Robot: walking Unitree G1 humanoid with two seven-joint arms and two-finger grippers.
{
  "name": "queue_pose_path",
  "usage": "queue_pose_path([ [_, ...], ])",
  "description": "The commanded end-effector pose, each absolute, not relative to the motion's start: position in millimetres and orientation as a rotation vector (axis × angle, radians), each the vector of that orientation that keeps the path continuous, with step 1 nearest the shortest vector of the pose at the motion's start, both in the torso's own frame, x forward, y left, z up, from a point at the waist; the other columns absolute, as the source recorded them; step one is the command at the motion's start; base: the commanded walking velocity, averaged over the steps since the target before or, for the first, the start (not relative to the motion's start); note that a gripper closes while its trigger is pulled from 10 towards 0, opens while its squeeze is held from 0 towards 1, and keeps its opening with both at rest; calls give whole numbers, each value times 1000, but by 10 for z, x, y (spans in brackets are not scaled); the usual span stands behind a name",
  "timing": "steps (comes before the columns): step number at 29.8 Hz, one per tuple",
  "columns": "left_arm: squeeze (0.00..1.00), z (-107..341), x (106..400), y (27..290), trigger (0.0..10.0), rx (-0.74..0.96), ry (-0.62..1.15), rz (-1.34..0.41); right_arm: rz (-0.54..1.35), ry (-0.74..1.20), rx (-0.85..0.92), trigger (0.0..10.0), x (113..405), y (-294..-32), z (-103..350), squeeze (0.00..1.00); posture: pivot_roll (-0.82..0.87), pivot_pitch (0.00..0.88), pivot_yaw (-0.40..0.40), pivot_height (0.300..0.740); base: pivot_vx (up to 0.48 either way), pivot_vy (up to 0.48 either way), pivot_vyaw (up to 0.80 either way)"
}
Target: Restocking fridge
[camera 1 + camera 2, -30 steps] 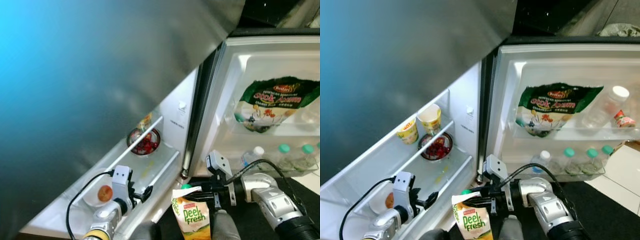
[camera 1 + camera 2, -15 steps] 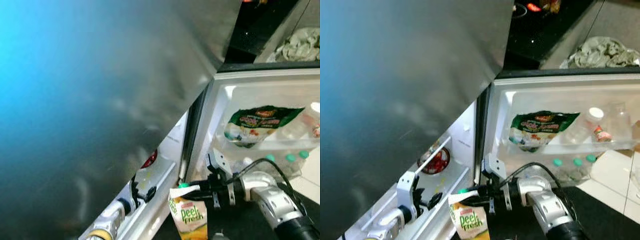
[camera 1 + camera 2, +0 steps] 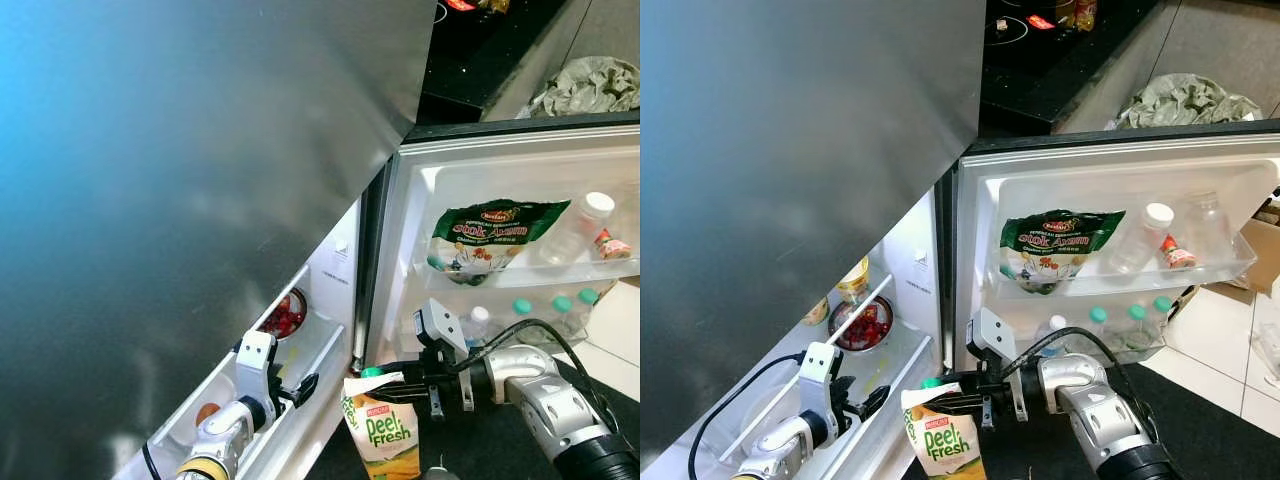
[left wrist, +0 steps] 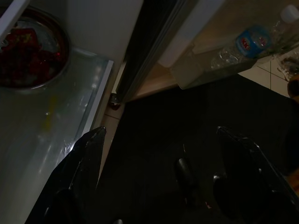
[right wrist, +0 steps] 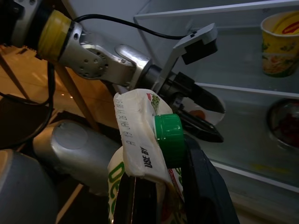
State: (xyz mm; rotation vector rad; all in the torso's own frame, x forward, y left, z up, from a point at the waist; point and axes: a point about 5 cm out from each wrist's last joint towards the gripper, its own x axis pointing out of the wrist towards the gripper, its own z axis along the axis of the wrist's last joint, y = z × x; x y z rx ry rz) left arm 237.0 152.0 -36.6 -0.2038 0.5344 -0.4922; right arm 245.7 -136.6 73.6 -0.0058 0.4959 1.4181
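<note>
- My right pincer [image 3: 392,383] was clamped on the juice pouch [image 3: 380,432] by its green-capped top, low before the open fridge door [image 3: 1120,240].
- My left pincer [image 3: 303,386] hung spread at the lower shelf's [image 3: 885,365] edge, near the red bowl [image 3: 862,326].

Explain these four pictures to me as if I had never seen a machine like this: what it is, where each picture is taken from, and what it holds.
This is a walking humanoid robot restocking a fridge. The two wide pictures come from cameras in its head, looking down at the open fridge. The other two come from cameras on its wrists, looking along each claw's black fingers. The right claw is shut on a juice pouch with a green cap, gripped at the top. The left claw is open, holds nothing and sits by a fridge shelf. That shelf carries a bowl of red food. The door rack holds a green bag and bottles.
</note>
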Motion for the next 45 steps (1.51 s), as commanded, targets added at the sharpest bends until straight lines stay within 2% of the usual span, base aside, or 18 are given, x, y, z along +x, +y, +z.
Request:
queue_pose_path([
  [1,0,-464,2255,1448,10000,-192,610,-529,1384,474,-30,10000,2497,-1366,712,0,-55,59,22,740,0,-446,0],
  [5,0,-485,2226,1421,10000,-146,629,-560,1377,476,-30,10000,2506,-1347,686,0,-47,56,20,740,0,-454,0],
  [8,0,-480,2248,1440,10000,-157,617,-508,1358,475,-46,10000,2530,-1323,664,0,-47,56,21,740,0,-421,0],
  [16,0,-477,2255,1469,10000,-185,613,-481,1294,423,-72,10000,2632,-1326,688,0,-48,56,16,740,0,0,0],
  [21,0,-474,2260,1467,10000,-186,611,-477,1254,383,-8,10000,2715,-1306,744,0,-49,57,15,740,0,0,0],
  [25,0,-476,2259,1463,10000,-188,611,-476,1297,359,-7,10000,2697,-1268,785,0,-49,53,13,740,0,0,0],
  [35,0,-518,2202,1485,10000,-182,638,-467,1242,382,-72,10000,2721,-1229,648,0,-46,22,16,740,0,0,0],
  [45,0,-571,2148,1546,10000,-209,676,-401,1173,345,-157,10000,2821,-1062,572,0,-28,0,11,740,0,0,40],
])
